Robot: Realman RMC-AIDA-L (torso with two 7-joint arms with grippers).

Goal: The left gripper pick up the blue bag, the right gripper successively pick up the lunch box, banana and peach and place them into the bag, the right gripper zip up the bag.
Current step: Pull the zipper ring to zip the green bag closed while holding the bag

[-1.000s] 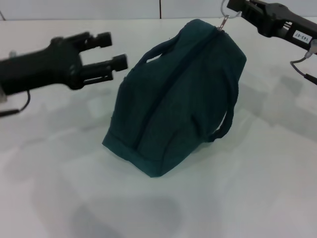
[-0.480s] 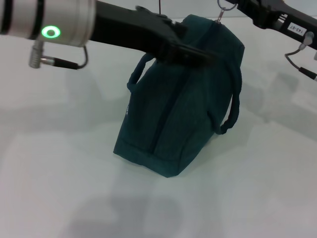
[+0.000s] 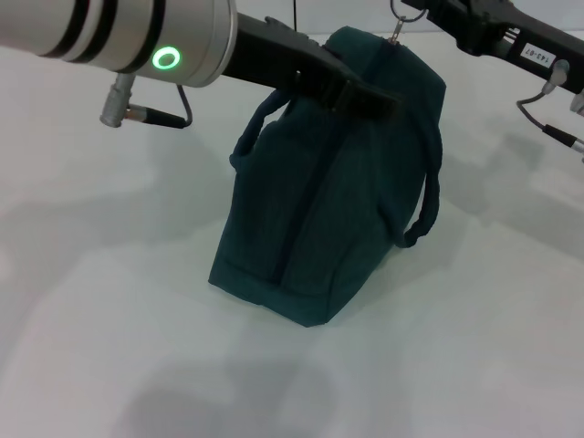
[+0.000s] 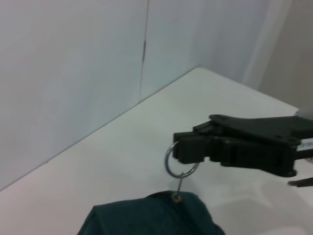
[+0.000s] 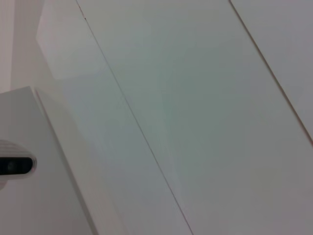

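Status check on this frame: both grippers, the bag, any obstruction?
Right gripper shut on the ring zipper pull. Left gripper on top of the blue bag. Bag zipped, standing on the table. Nothing blocking.

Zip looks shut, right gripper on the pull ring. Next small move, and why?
Probably open the right gripper and back off the ring zipper pull: the blue bag looks closed along its top, with no food visible outside. The left gripper lies across its top.
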